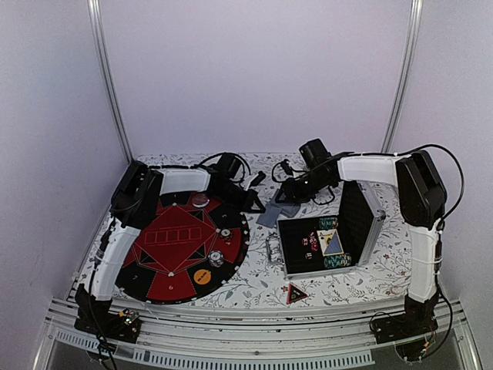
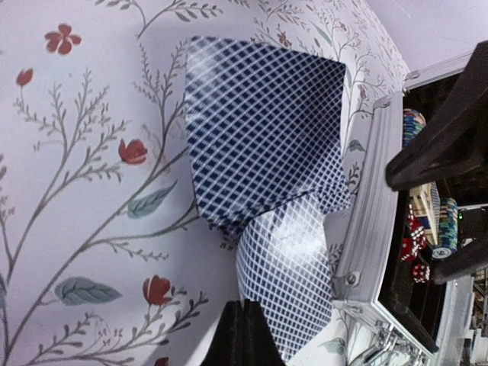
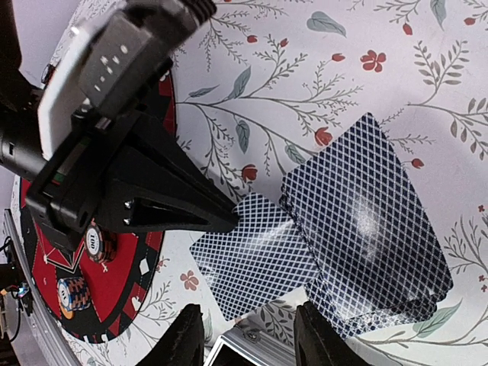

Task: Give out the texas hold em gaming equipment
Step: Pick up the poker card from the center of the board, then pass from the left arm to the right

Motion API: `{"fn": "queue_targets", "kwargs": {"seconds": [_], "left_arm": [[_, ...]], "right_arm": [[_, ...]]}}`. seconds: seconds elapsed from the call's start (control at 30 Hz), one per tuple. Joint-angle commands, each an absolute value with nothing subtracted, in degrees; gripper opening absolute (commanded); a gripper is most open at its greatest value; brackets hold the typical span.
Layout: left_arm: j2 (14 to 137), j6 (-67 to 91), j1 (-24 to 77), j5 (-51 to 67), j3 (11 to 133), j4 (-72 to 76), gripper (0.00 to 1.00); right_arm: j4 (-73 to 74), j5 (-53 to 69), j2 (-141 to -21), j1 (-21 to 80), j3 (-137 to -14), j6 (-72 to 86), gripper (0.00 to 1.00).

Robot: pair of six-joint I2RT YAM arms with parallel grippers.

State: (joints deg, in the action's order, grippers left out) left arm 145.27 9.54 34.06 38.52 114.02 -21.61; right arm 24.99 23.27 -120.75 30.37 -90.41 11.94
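Right gripper (image 3: 252, 343), closest to its lens, shows two blunt black fingers spread apart and gripping nothing, hovering over a squared stack of playing cards (image 3: 366, 229) whose glossy backs carry a fine blue-and-white lattice. Left gripper (image 3: 227, 221), its matte wedge-shaped fingers pressed to a point, pinches the edge of one card (image 3: 255, 267) jutting flat from that stack on the floral tablecloth (image 3: 305, 76). Just beside the cards stands an open aluminium case (image 2: 366, 229) holding striped chips (image 2: 446, 236) and red dice (image 2: 412, 245); on the other side lies a round red-and-black mat (image 1: 181, 247) bearing more chips (image 3: 72, 293).
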Motion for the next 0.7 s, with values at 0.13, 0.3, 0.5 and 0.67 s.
{"fn": "queue_targets", "kwargs": {"seconds": [0.13,0.3,0.5,0.67], "left_arm": [[130.71,9.81,32.75,36.18,101.21,-14.37,0.00],[120.60,9.75,32.05,34.36,92.23,-11.22,0.00],[104.44,7.18,31.55,32.02,83.86,-11.21,0.00],[91.36,5.51,31.91,33.37,76.90,-11.29,0.00]], "right_arm": [[24.44,26.50,-112.18,30.59,-90.26,10.50,0.43],[24.46,28.72,-105.53,30.65,-89.77,8.55,0.45],[23.83,35.55,-99.07,31.61,-88.22,5.22,0.46],[18.11,41.30,-94.58,35.69,-85.32,1.51,0.51]]}}
